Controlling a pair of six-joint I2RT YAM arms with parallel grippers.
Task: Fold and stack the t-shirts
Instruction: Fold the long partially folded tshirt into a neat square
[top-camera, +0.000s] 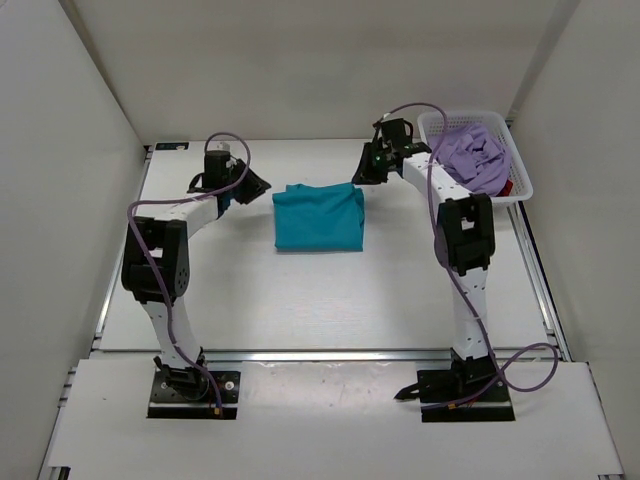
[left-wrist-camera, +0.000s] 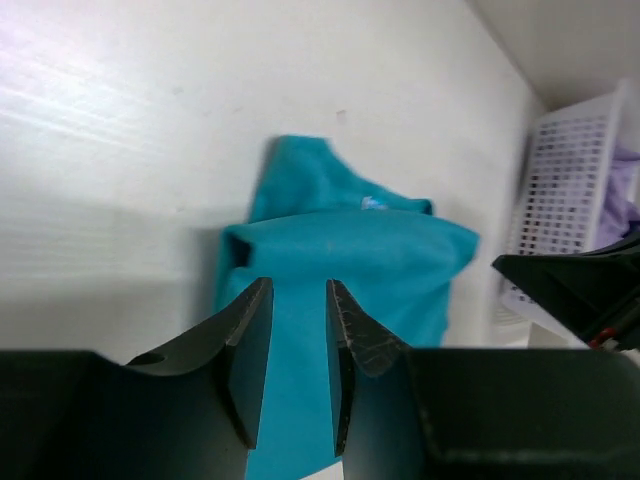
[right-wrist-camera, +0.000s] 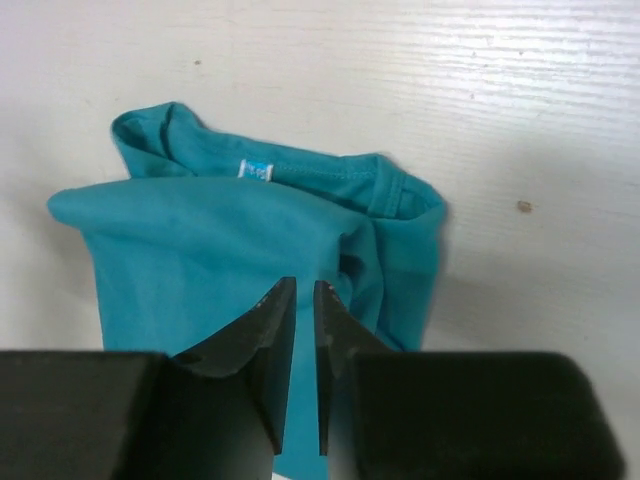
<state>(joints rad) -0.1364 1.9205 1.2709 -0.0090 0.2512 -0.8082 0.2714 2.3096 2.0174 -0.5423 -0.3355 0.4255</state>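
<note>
My left gripper (left-wrist-camera: 300, 288) hangs off the left edge of the folded teal t-shirt (top-camera: 320, 218) at mid-table, jaws apart, empty. My right gripper (right-wrist-camera: 297, 288) hangs over its far right corner, jaws barely parted, empty. Just right of it, the white basket (top-camera: 522, 185) holds the lavender t-shirt (top-camera: 472, 155).

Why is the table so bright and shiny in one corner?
Left wrist view: light glares off the table at upper left; a soft shadow lies left of the teal t-shirt. Right wrist view: even light, the shirt's label clear. Top view: soft, even light.
</note>
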